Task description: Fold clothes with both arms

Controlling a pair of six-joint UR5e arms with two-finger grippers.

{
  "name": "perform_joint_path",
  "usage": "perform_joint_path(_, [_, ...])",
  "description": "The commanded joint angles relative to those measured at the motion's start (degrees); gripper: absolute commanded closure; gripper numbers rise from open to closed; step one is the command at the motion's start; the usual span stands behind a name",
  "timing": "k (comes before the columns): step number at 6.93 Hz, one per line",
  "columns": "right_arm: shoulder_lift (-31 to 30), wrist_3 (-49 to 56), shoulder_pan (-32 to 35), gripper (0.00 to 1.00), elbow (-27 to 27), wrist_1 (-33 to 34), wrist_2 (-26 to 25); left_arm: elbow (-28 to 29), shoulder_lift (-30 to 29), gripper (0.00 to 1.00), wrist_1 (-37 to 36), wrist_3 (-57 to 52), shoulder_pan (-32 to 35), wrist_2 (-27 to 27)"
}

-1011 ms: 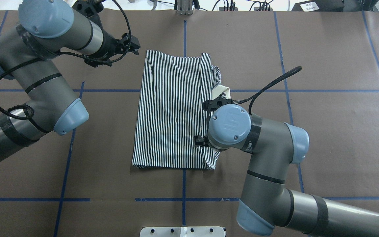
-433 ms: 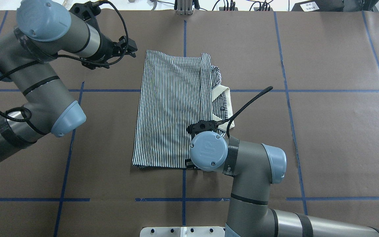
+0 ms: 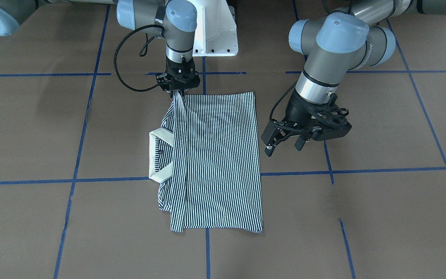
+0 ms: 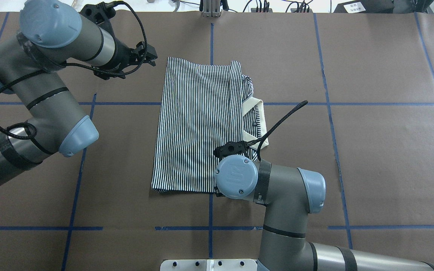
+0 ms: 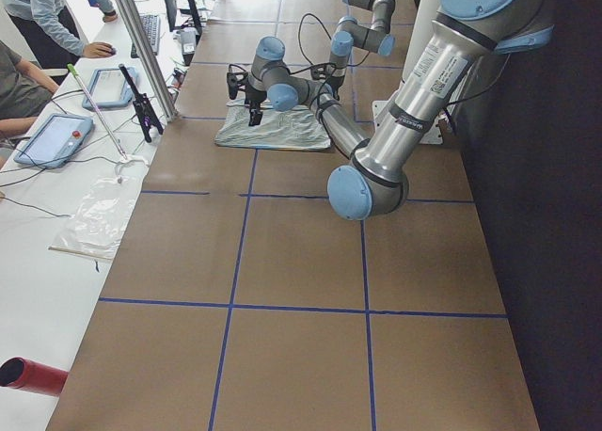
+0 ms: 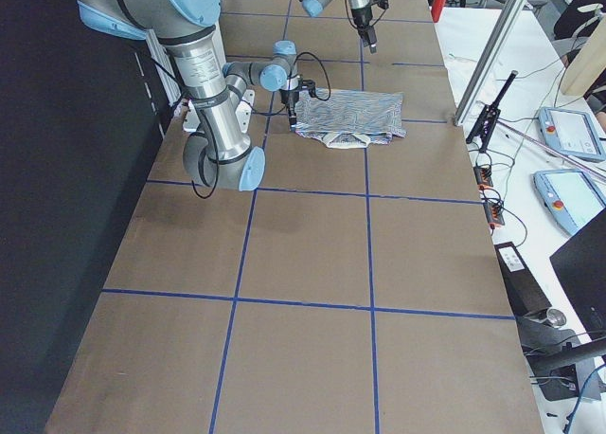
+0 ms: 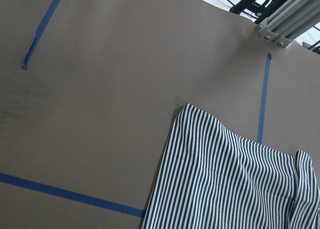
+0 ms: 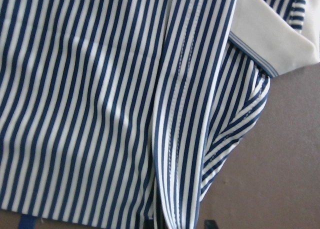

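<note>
While the striped shirt (image 4: 198, 124) lies folded in the middle of the table (image 4: 371, 150), the right gripper (image 3: 177, 90) is closing on its near right corner; the left gripper (image 3: 283, 149) hangs wide open just left of the shirt, not touching.
</note>
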State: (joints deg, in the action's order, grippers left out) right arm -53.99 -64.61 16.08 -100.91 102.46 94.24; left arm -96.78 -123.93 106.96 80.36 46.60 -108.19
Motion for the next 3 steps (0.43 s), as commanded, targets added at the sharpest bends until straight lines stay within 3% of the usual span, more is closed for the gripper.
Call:
perform_joint_path(1, [-0.06, 0.27, 0.01, 0.63, -0.52, 1.60, -0.03, 0.10, 0.00, 0.00, 0.00, -0.03, -0.01, 0.00])
perform_joint_path(3, [-0.67, 1.15, 0.18, 0.63, -3.05, 1.69, -0.03, 0.28, 0.00, 0.00, 0.00, -2.13, -0.01, 0.09])
